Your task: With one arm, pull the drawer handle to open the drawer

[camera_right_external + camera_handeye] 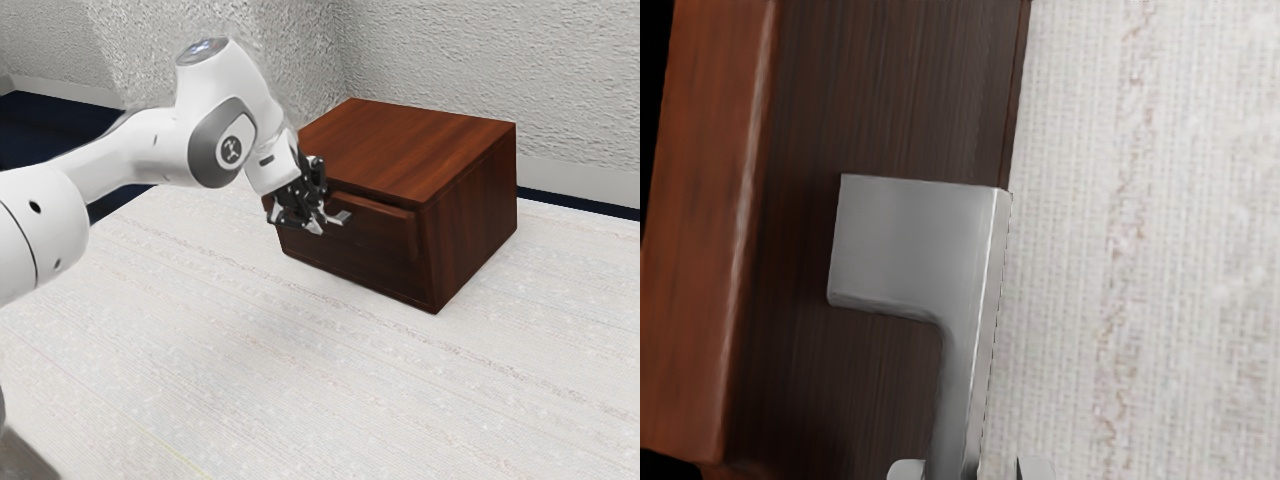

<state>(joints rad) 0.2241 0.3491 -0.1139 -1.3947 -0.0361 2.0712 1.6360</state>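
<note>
A dark red-brown wooden cabinet stands on the table. Its drawer front faces the exterior view's left and stands out a little from the cabinet body. A silver angled handle is fixed to that front. My black gripper is at the handle, reaching in from the left. In the wrist view the handle's thin bar runs down between my two fingertips, which sit close on either side of it. The gripper is open around the handle.
The cabinet rests on a pale woven tabletop that stretches wide toward the front and the exterior view's right. A rough white wall rises close behind the cabinet.
</note>
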